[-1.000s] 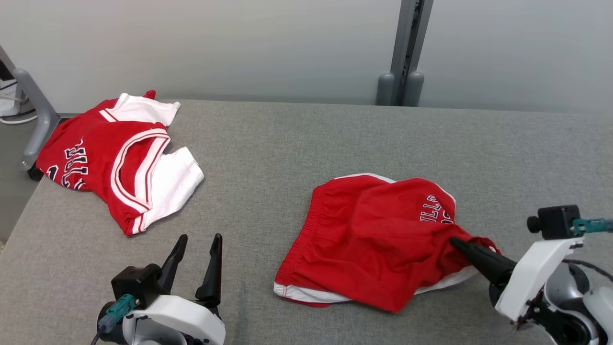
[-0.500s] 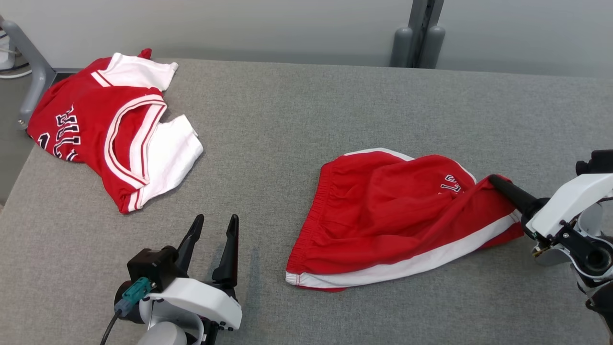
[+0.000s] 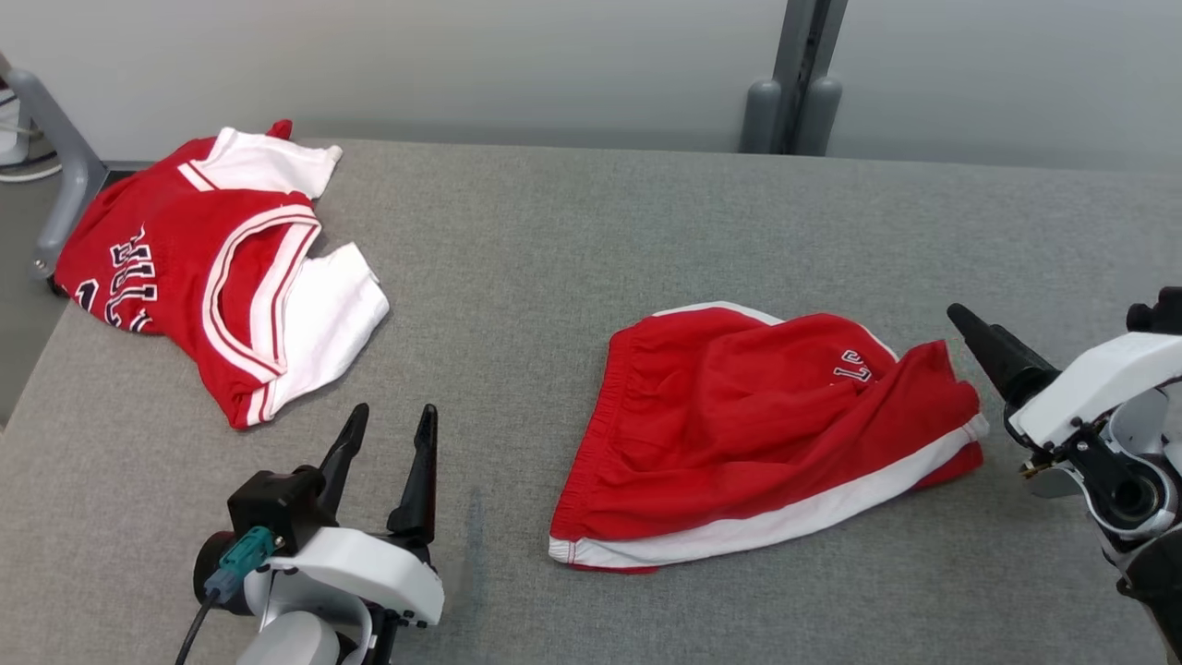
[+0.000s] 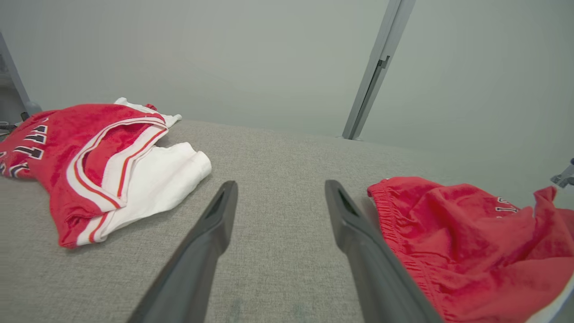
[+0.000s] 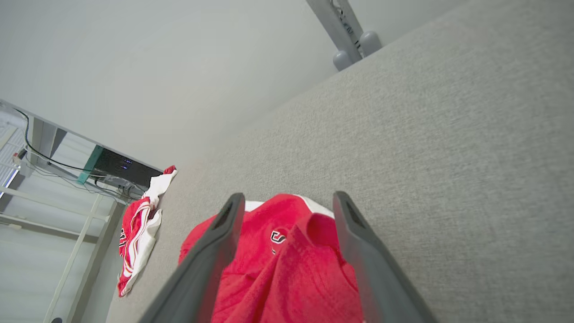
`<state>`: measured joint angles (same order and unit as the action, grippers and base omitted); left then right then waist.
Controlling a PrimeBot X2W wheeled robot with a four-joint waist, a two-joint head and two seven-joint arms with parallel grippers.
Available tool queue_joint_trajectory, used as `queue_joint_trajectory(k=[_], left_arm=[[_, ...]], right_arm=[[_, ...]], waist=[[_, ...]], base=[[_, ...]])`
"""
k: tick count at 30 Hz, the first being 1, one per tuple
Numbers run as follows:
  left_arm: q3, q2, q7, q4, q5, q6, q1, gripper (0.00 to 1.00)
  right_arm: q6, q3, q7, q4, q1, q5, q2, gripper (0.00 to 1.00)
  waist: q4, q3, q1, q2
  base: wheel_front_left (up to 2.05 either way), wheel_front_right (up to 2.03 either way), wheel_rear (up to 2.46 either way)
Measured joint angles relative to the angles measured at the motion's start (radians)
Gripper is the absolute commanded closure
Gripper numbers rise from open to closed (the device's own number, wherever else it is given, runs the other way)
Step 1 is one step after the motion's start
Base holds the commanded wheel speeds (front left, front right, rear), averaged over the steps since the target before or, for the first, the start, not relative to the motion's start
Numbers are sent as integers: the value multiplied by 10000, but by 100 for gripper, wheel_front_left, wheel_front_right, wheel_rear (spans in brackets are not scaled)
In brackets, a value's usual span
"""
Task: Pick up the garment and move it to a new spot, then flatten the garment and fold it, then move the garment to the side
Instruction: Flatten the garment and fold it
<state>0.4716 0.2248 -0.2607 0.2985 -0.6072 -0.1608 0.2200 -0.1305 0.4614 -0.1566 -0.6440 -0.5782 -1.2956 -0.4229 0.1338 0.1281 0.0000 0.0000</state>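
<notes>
- Grey padded table is set against a pale wall. The red shorts lie right of centre on it, bunched at their right end.
- The right gripper is seen with jaws spread wide and nothing held, just beside that bunched end and apart from the cloth.
- The left gripper is likewise spread and empty, near the waistband.
- Flattening is judged to be the step in hand. The bunched leg is best pinched low at its hem and drawn outward while the waistband is held down, so the whole garment is not dragged.
- Bare surface is left behind the shorts and towards the red-and-white jersey at the table's left edge. How far the table runs rightward cannot be told.
</notes>
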Motion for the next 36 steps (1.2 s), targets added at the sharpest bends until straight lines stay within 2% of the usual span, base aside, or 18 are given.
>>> queue_joint_trajectory(k=[5, 6, 7, 8, 11, 16, 22, 28, 31, 36], left_arm=[[-209, 113, -10, -90, 40, -46, -386, 0], [-209, 113, -10, -90, 40, -46, -386, 0], [-196, 148, -10, -178, 102, 38, -522, 0], [-196, 148, -10, -178, 102, 38, -522, 0], [-98, 242, -10, -169, 203, 113, -692, 0], [-297, 481, -8, -389, 77, 35, -1093, 0], [-662, 445, -10, -970, 48, -69, -1411, 0], [-1743, -173, -25, -1942, 849, 19, -1626, 0], [-2585, -844, -27, -2426, 1649, 368, -2001, 0], [-3304, -1429, -35, -2305, 2405, 1095, -2362, 0]], right_arm=[[-2, 491, 1745, 1292, 767, 326, -359, 0], [-2, 491, 1745, 1292, 767, 326, -359, 0], [-2, 667, 2428, 1850, 1159, 414, -512, 0], [-2, 667, 2428, 1850, 1159, 414, -512, 0], [-2, 792, 3547, 2447, 1821, 608, -713, 0], [0, 493, 4138, 2903, 2834, 1492, -606, 0], [0, -1409, 4182, 3722, 4153, 4140, 401, 0], [-2, -2525, 4182, 4498, 4983, 6491, 1308, 0], [-2, -3338, 4182, 4961, 5220, 7726, 1856, 0], [-2, -3733, 4182, 5235, 5478, 8610, 2286, 0]], waist=[[-326, -441, 0, 0], [-326, -441, 0, 0], [-489, -586, 0, 0], [-489, -586, 0, 0], [-693, -827, 0, 0], [-993, -1220, 0, 0], [-1310, -1357, 0, 0], [-1395, -1265, 0, 0], [-1403, -1163, 0, 0], [-1381, -1088, 0, 0]], base=[[0, 0, 0], [0, 0, 0], [0, 0, 0], [0, 0, 0], [0, 0, 0], [0, 0, 0], [0, 0, 0], [0, 0, 0], [0, 0, 0], [0, 0, 0]])
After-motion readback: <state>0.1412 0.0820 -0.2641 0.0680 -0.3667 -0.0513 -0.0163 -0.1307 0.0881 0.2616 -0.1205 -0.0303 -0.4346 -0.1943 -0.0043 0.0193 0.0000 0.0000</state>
